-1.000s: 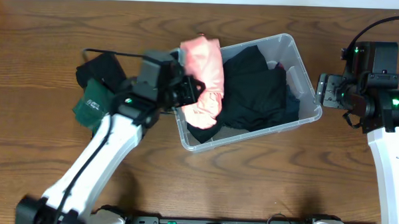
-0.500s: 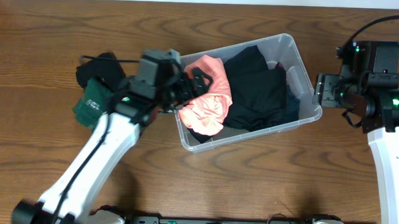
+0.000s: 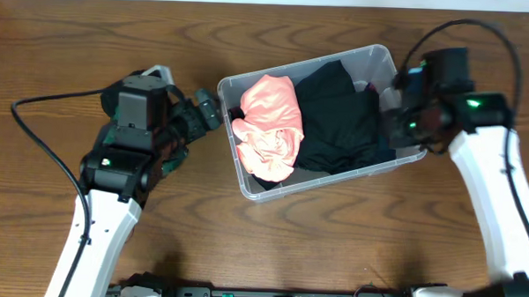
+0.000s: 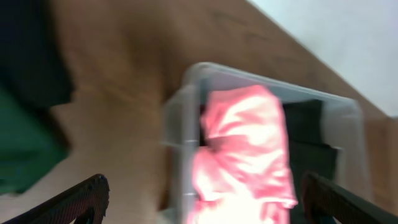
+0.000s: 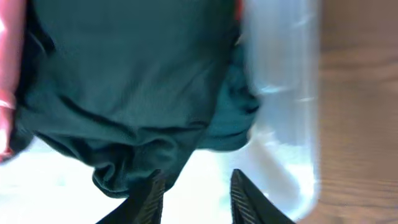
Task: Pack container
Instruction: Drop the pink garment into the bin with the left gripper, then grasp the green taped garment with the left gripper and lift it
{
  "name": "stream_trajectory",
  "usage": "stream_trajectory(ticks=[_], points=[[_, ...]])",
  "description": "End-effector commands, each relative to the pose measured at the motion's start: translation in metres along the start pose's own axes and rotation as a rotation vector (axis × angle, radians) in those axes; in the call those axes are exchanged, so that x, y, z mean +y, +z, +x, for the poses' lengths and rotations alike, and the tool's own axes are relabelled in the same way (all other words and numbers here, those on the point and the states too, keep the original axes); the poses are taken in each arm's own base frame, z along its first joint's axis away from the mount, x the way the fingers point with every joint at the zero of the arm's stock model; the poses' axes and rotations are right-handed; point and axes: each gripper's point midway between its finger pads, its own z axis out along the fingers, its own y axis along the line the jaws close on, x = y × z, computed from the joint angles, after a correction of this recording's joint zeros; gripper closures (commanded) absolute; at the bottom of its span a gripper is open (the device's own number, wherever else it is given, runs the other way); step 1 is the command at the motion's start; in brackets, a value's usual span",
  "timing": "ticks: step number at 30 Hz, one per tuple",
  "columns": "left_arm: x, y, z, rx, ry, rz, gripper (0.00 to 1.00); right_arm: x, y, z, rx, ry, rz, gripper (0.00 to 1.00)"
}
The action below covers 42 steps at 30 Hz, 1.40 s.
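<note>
Clothes lay packed in the container in the middle of the worktop. Left end effector hung open and empty beside it. Right end effector hung open over them. I think the green cloth on the left needed grabbing next

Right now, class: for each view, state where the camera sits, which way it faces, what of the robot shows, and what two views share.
Overhead: fixed above the table, looking straight down; shows the left gripper, the right gripper and the container.
Left wrist: just outside one end of the container, facing the pink garment; its open fingers show at the bottom corners.
Right wrist: above the other end, looking down on the black garment; its fingers show below.
Shared: all three see the container.
</note>
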Motion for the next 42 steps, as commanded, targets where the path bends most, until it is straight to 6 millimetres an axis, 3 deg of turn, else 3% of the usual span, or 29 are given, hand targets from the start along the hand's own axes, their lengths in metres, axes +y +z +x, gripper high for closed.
stream_trajectory(ticks=[1,5,8,11,14,18,21,24,25,26,27,30,33,42], points=[[0.018,0.0,-0.008,-0.016,-0.006,-0.067,0.02,0.01,0.025,0.025,0.124,-0.023,-0.017,0.71],[0.029,-0.001,-0.011,-0.012,-0.01,-0.096,0.02,0.009,0.037,0.058,0.264,0.026,-0.014,0.77],[0.034,-0.002,-0.014,-0.02,-0.012,-0.107,0.02,0.015,0.034,0.083,0.364,0.052,-0.025,0.78],[0.039,-0.003,-0.017,-0.026,-0.022,-0.116,0.02,0.02,0.032,0.09,0.393,0.038,-0.025,0.76],[0.043,-0.003,-0.019,-0.035,-0.021,-0.133,0.02,0.022,0.036,0.081,0.353,0.028,-0.027,0.75],[0.051,-0.005,-0.018,-0.023,0.025,-0.16,0.02,0.02,0.042,0.052,0.232,0.003,-0.019,0.67],[0.078,-0.012,-0.024,-0.035,-0.006,-0.248,0.02,0.019,0.032,0.029,0.14,-0.017,-0.019,0.51],[0.111,-0.022,-0.035,-0.054,-0.057,-0.323,0.02,0.004,0.004,0.005,0.024,-0.01,0.053,0.46],[0.123,-0.026,-0.04,-0.064,-0.072,-0.347,0.02,-0.003,-0.007,-0.002,-0.016,-0.001,0.084,0.41],[0.138,-0.031,-0.045,-0.076,-0.09,-0.374,0.02,-0.012,-0.021,-0.01,-0.063,0.011,0.119,0.17],[0.15,-0.035,-0.05,-0.082,-0.103,-0.393,0.02,-0.02,-0.033,-0.014,-0.101,0.026,0.144,0.01],[0.183,-0.04,-0.055,-0.073,-0.186,-0.419,0.02,-0.032,-0.061,-0.02,-0.193,0.079,0.16,0.01],[0.207,-0.029,-0.048,-0.009,-0.29,-0.396,0.02,-0.04,-0.074,-0.017,-0.224,0.107,0.167,0.01],[0.243,0.047,0.012,0.35,-0.454,-0.318,0.02,-0.046,-0.077,-0.014,-0.225,0.143,0.176,0.01]])
